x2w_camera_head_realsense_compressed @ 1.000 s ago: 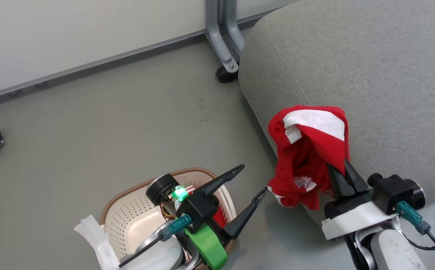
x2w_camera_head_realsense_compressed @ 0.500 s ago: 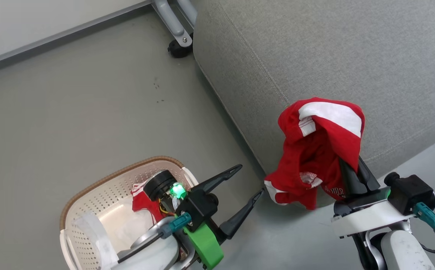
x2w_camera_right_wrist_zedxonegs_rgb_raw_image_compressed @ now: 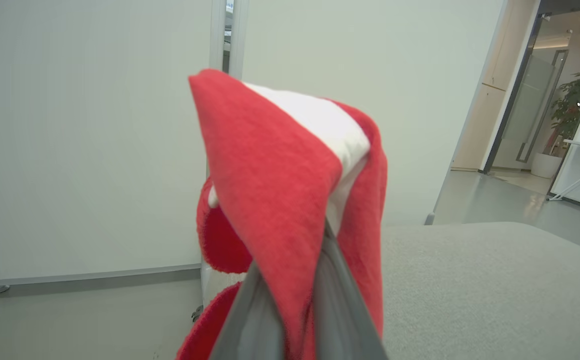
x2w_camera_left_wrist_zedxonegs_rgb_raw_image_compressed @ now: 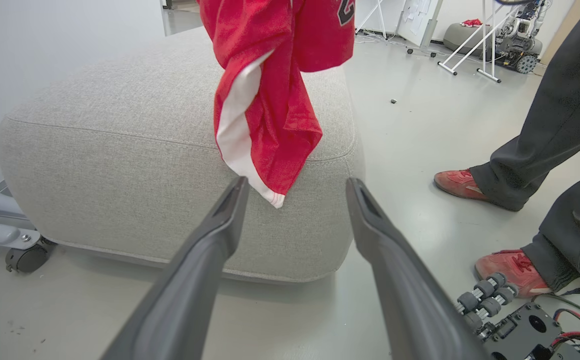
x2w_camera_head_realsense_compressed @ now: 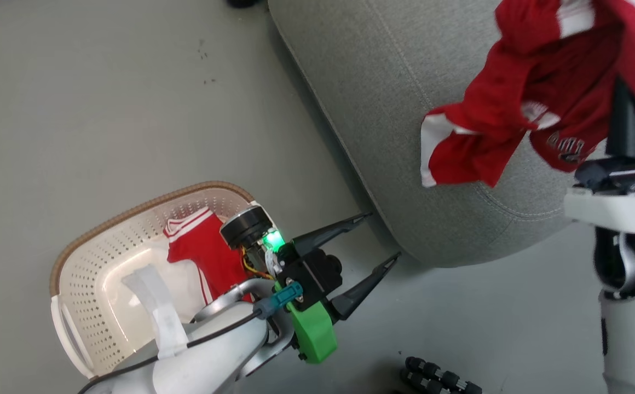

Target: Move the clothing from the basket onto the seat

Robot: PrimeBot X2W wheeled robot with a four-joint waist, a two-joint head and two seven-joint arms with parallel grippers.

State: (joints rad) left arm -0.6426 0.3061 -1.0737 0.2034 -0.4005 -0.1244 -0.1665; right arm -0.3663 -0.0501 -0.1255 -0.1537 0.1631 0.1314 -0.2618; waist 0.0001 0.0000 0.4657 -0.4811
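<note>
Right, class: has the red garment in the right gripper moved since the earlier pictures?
Yes. Judged against the seat, the red garment has shifted further over it: its hem earlier overlapped the floor, now only cushion.

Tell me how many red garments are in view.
2. The first garment hangs from the right gripper by the seat; the second garment lies in the basket, partly behind the left arm, which might hide more.

Right gripper [x2w_camera_head_realsense_compressed: 632,109] pinches garment [x2w_camera_head_realsense_compressed: 514,98] (over seat [x2w_camera_head_realsense_compressed: 394,109]); second garment [x2w_camera_head_realsense_compressed: 202,251] in basket [x2w_camera_head_realsense_compressed: 131,210]
</note>
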